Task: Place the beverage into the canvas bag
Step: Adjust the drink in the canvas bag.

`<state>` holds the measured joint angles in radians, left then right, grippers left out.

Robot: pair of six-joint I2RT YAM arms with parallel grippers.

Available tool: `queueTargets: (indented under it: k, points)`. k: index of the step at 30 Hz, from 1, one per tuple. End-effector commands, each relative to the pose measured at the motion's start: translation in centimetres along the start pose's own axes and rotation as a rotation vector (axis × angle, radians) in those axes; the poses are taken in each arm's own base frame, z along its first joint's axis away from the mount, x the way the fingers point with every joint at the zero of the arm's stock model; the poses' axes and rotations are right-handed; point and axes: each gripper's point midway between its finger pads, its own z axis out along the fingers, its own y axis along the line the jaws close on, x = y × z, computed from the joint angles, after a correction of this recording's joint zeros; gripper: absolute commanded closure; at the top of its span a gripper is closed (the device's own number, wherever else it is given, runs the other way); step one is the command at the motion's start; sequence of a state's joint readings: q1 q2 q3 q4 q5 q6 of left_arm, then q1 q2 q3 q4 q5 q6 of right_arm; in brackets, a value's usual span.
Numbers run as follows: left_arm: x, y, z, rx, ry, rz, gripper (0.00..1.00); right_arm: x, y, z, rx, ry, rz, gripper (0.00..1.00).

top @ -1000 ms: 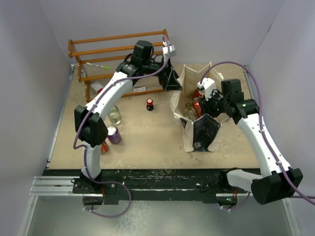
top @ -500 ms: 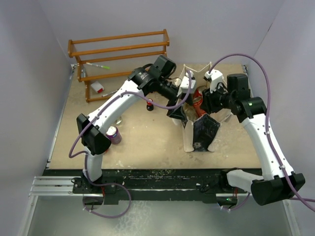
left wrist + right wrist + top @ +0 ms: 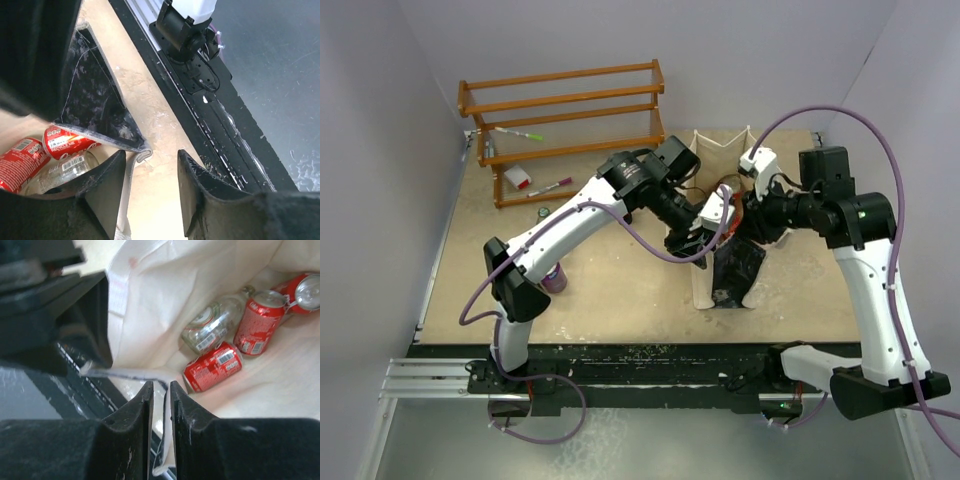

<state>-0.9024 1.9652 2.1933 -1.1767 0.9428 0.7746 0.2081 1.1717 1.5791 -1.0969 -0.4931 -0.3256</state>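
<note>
Two arms, one bag, several drinks

One bag [image 3: 706,290]: we find it standing on the table [image 3: 620,300], right of centre, with its mouth open upward and its black panel toward the near edge. Both arms meet at its rim, one on each side.

Two grippers. We log the left gripper [image 3: 151,157] as released. Its fingers stand apart at the bag's left rim, and a cream edge of cloth runs just beside one finger. We log the right gripper [image 3: 160,386] as clenched to a narrow slit at the right rim, with a strip of the bag's cloth caught in it.

Drinks inside the bag, four: three red cans [image 3: 212,367] tumbled at the bottom, and one clear bottle [image 3: 215,326] lying beside them. From the left wrist we count only two of the cans and the bottle.

Drinks outside the bag, more than one: among them a purple can [image 3: 553,279] on the table, partly hidden behind the left arm and well apart from the bag.

One wooden rack [image 3: 560,97] at the far left. Two markers [image 3: 523,133] lie at it, one green-tipped and one pink.
</note>
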Motion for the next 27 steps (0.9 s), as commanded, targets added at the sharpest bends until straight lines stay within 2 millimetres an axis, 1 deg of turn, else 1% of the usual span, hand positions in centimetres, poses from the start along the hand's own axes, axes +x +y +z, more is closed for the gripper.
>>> queueTargets:
  k: [1, 6, 8, 11, 15, 17, 19, 22, 24, 27]
  points:
    - [0.7, -0.6, 0.7, 0.016, 0.028, 0.020, 0.53, 3.2, 2.7, -1.8, -0.111, 0.115, -0.063, 0.79]
    - [1.5, -1.7, 1.7, 0.031, 0.065, 0.049, 0.58, 4.9, 3.1, -1.0, -0.156, 0.155, -0.061, 0.81]
    - [1.9, -2.0, 2.1, 0.040, 0.076, 0.064, 0.59, 5.2, 3.0, -0.5, -0.163, 0.166, -0.058, 0.82]
    - [2.5, -2.4, 2.7, 0.053, 0.101, 0.094, 0.61, 4.2, 2.8, -0.6, -0.152, 0.127, -0.072, 0.83]
    - [2.9, -2.5, 3.1, 0.061, 0.115, 0.129, 0.65, 1.9, 2.8, -1.4, -0.124, 0.046, -0.072, 0.81]
    - [3.0, -2.5, 3.3, 0.059, 0.118, 0.149, 0.67, 0.7, 2.5, -1.8, -0.084, -0.003, -0.059, 0.82]
    - [3.4, -2.5, 3.5, 0.058, 0.128, 0.170, 0.68, -0.1, 2.4, -2.2, -0.056, -0.042, -0.046, 0.81]
    - [3.5, -2.2, 3.7, 0.049, 0.135, 0.201, 0.69, -0.9, 2.3, -2.6, -0.035, -0.082, -0.032, 0.80]
    - [3.7, -2.1, 3.7, 0.044, 0.146, 0.217, 0.70, -1.1, 2.1, -2.5, -0.025, -0.088, -0.024, 0.80]
    - [4.0, -1.9, 3.6, 0.036, 0.160, 0.246, 0.71, -0.8, 1.7, -1.5, -0.031, -0.071, 0.013, 0.79]
